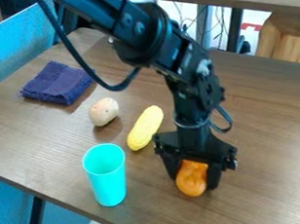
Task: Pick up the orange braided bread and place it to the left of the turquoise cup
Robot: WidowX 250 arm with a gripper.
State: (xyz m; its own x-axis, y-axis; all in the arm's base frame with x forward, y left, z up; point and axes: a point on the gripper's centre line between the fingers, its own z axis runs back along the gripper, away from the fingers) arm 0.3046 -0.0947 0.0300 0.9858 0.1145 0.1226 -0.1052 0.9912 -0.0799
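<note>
The black gripper (193,178) hangs low over the right-centre part of the table, with one finger on each side of an orange, rounded object (192,178). Both fingers lie against its sides, so the gripper is shut on it. The object's top is partly covered by the gripper's body. Up and to the left of the gripper lies a yellow corn cob (145,128). A turquoise cup (106,175) stands upright to the gripper's left. Farther back are a pale brown potato-like object (103,111) and a folded purple cloth (58,83).
The brown wooden table (271,124) has its near edge running diagonally at the lower left, not far from the cup. A blue surface (17,48) is beyond the table's left side. The arm and its cable pass above the cloth and corn.
</note>
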